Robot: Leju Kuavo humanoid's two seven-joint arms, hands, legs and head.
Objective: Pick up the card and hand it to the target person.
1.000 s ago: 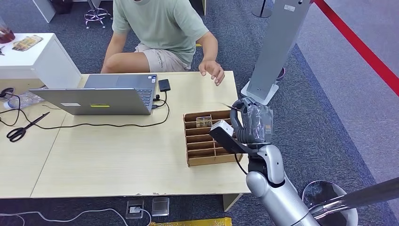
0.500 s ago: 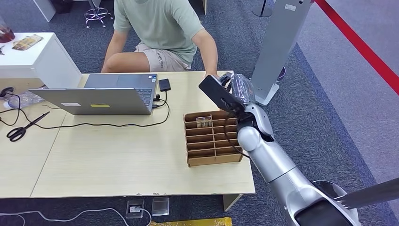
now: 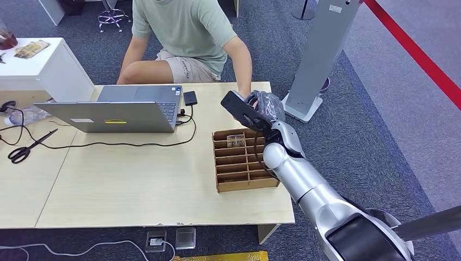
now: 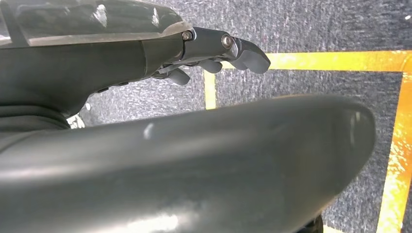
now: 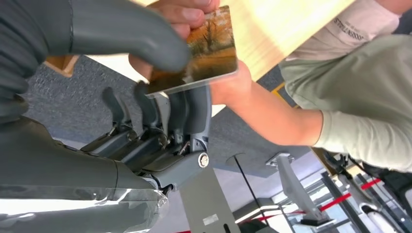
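- Worktop (image 3: 136, 185): pale wood surface, spanning the head view from 9 o'clock to centre.
- Person (image 3: 185, 32): seated at 12 o'clock behind the worktop in a light green shirt, one forearm reaching down to the worktop's far edge; the person's hand (image 5: 194, 12) touches the card, fingers on its upper edge.
- Right arm (image 3: 310, 190): silver, entering the head view at 5 o'clock and stretched toward the person at 12 o'clock.
- Laptop (image 3: 117, 109): open, grey, at 10 o'clock on the worktop, with a black cable trailing from its side.
- Divider box (image 3: 242, 160): brown cardboard tray of slots just right of centre; a second patterned card stands in a slot of its far row.
- Right hand (image 5: 145, 73): raised above the far edge of the worktop, past the divider box. The thick grey thumb presses on the upper face of the card while the darker fingers (image 5: 189, 111) support it from beneath, so the card is pinched.
- Left hand (image 4: 218, 51): hanging over grey carpet with yellow floor lines; fingers loosely curled and apart, holding nothing.
- Scissors (image 3: 27, 148): black-handled, at 9 o'clock on the worktop.
- Card (image 5: 206, 53): orange-brown landscape print, held between the right hand and the person's hand.
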